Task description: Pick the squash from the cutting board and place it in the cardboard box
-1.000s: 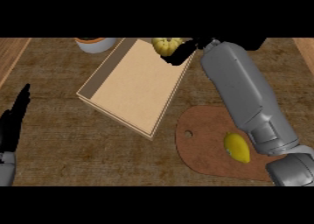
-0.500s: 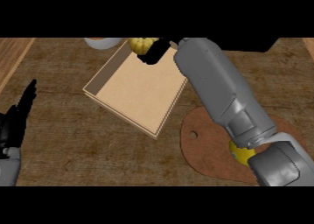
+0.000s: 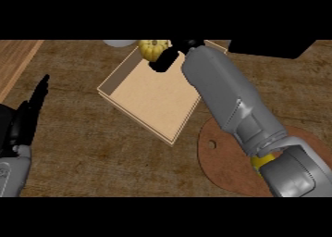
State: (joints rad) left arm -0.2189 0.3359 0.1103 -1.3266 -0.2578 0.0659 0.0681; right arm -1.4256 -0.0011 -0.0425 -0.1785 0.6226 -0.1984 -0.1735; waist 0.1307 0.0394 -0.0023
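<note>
The yellow ridged squash is up at the far corner of the open cardboard box, with my right hand curled round it. The black fingers hide its right side. My right forearm runs from the lower right across the round brown cutting board. A small yellow thing shows on the board, mostly hidden under the forearm. My left hand rests open at the left edge, fingers up.
A pale round object sits just beyond the box's far corner, cut off by the view's top. A lighter wooden strip runs along the counter's left side. Dark wooden counter lies between the box and my left hand.
My right hand carried the squash leftward to the box's far corner, then nearly stopped. The forearm swung left and now covers most of the yellow thing on the board. The left hand stayed still.
</note>
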